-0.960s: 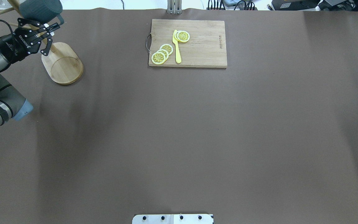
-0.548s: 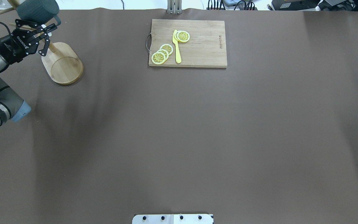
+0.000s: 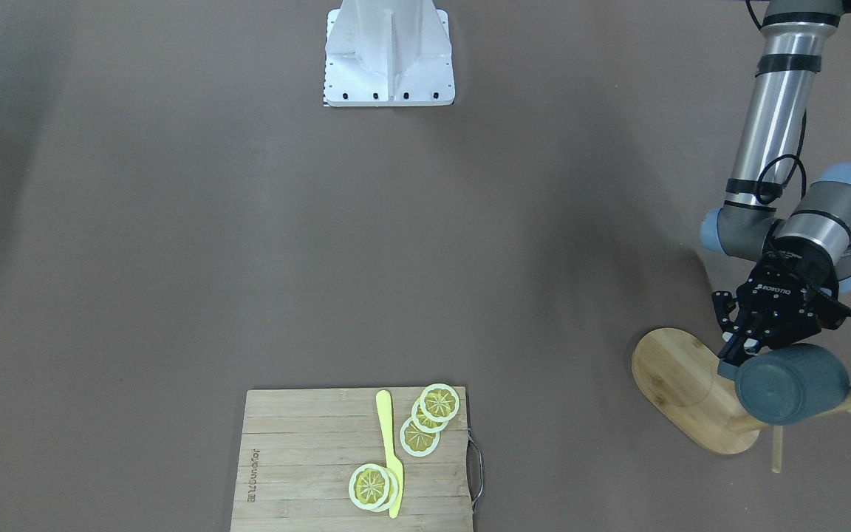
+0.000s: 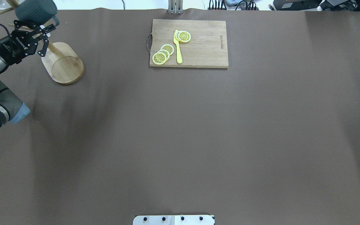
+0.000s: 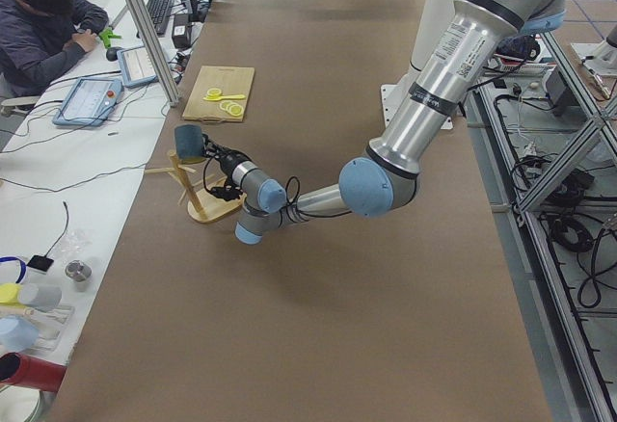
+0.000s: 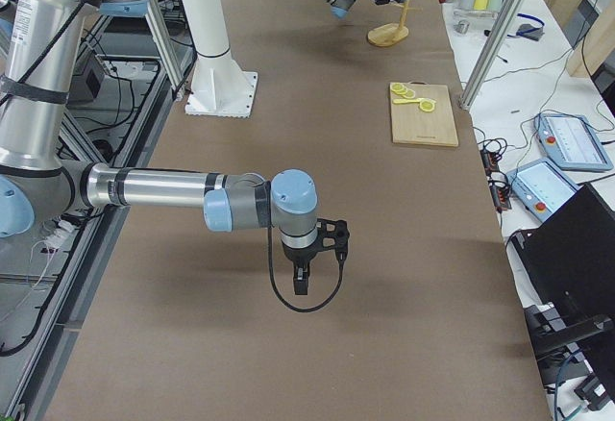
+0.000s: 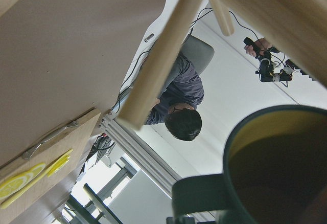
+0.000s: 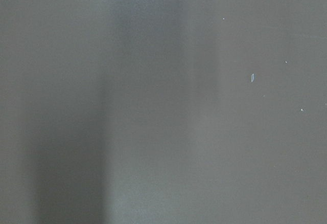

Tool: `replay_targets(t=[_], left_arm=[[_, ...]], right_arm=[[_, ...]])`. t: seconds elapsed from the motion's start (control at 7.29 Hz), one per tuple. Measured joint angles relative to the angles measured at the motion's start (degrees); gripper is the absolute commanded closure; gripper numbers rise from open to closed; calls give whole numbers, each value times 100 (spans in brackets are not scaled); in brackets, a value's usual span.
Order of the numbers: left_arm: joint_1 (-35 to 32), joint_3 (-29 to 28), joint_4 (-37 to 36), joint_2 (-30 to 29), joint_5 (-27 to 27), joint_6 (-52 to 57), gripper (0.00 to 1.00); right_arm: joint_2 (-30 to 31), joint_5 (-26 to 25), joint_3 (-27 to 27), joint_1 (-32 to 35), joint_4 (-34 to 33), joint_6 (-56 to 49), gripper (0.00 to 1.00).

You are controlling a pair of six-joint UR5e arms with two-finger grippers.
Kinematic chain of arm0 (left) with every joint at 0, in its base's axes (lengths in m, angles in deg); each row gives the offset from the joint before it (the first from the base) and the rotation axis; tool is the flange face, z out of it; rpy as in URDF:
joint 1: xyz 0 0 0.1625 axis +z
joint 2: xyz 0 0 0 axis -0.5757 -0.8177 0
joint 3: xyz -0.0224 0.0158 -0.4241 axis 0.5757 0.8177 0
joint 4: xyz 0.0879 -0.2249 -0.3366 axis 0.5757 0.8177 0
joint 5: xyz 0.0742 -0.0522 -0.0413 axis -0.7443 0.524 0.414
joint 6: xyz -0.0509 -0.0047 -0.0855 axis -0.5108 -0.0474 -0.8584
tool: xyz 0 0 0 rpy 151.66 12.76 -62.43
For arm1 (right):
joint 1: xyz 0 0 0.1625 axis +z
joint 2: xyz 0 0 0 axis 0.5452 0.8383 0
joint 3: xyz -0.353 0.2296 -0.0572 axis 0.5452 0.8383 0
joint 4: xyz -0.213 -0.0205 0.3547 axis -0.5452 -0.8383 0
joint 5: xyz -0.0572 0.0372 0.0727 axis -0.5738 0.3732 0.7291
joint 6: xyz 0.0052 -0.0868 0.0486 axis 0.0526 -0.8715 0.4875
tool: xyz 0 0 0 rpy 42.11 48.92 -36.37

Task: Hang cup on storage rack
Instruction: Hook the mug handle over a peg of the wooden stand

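The slate-blue cup (image 4: 35, 11) is held by my left gripper high at the bamboo storage rack (image 4: 64, 65), its side up and its handle to the right. In the front-facing view the cup (image 3: 791, 384) covers the rack's post above the oval base (image 3: 680, 377). My left gripper (image 4: 47, 39) is just behind the cup's rim with its jaws nearly closed on the cup, and one fingertip (image 3: 745, 346) is beside the handle. The left wrist view looks into the cup's dark yellow inside (image 7: 278, 168) under the pegs (image 7: 158, 65). Whether the handle sits on a peg is hidden. My right gripper (image 6: 300, 282) hovers over bare table, and I cannot tell its state.
A wooden cutting board (image 4: 198, 43) with lemon slices (image 4: 162, 53) and a yellow knife (image 4: 177, 47) lies at the table's far middle. The rack stands at the far left corner near the table edge. An operator (image 5: 43, 17) sits beyond that edge.
My left gripper has drawn back a little to the left with its jaws still nearly closed on the cup. The cup has shifted slightly left at the rack. The rack's base has not moved.
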Motion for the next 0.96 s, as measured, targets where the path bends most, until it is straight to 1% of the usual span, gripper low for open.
replay_targets(t=[0.14, 0.69, 0.96], left_arm=[[2, -2, -5, 4, -11, 22, 1], [24, 37, -24, 11, -48, 266, 1], [37, 191, -23, 57, -35, 496, 1]], right_arm=[[-4, 0, 0, 0, 0, 0, 0], [-7, 0, 8, 0, 0, 5, 0], [-8, 0, 17, 0, 0, 8, 0]])
